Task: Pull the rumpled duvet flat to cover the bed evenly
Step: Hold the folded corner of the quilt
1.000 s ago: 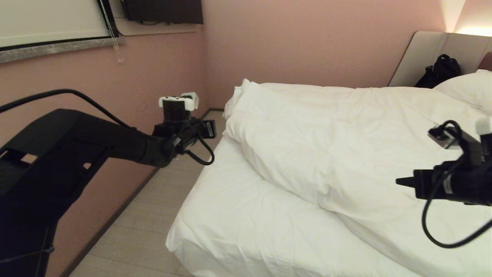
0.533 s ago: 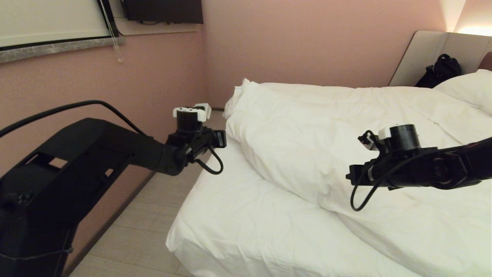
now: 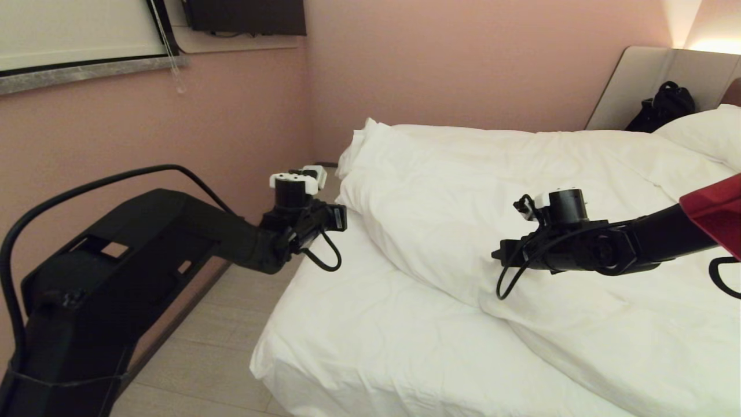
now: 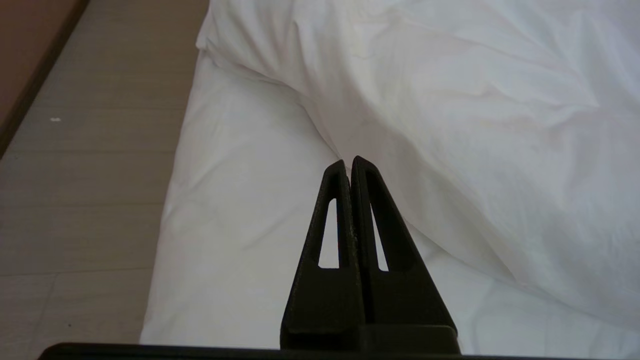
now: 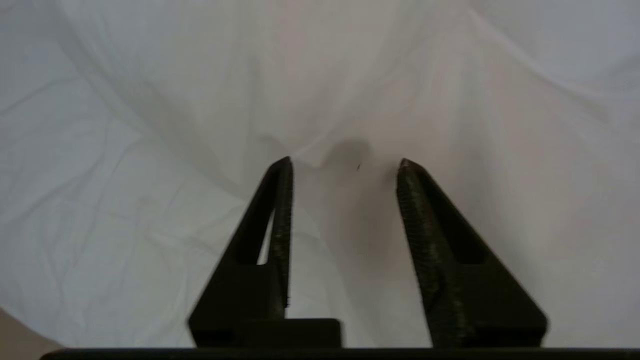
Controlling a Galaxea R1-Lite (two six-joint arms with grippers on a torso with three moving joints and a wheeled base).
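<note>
The white puffy duvet (image 3: 521,191) lies bunched in a slant across the bed (image 3: 359,324), leaving the near left corner of the sheet bare. My left gripper (image 3: 343,216) hovers at the bed's left edge, just short of the duvet's folded rim. In the left wrist view this gripper (image 4: 348,162) is shut and empty, pointing at the seam between the sheet (image 4: 240,200) and the duvet (image 4: 475,100). My right gripper (image 3: 496,255) hangs over the duvet's middle. In the right wrist view it (image 5: 345,162) is open, with duvet cloth (image 5: 350,75) below and nothing between its fingers.
A pillow (image 3: 703,130) lies at the far right by the beige headboard (image 3: 637,81), where a black bag (image 3: 663,104) leans. A strip of wooden floor (image 3: 231,324) runs between the bed's left side and the pink wall (image 3: 231,127).
The right arm has swung in from the right edge to above the duvet's middle, and its jaws have opened. The left arm has crept a little right and down toward the bed.
</note>
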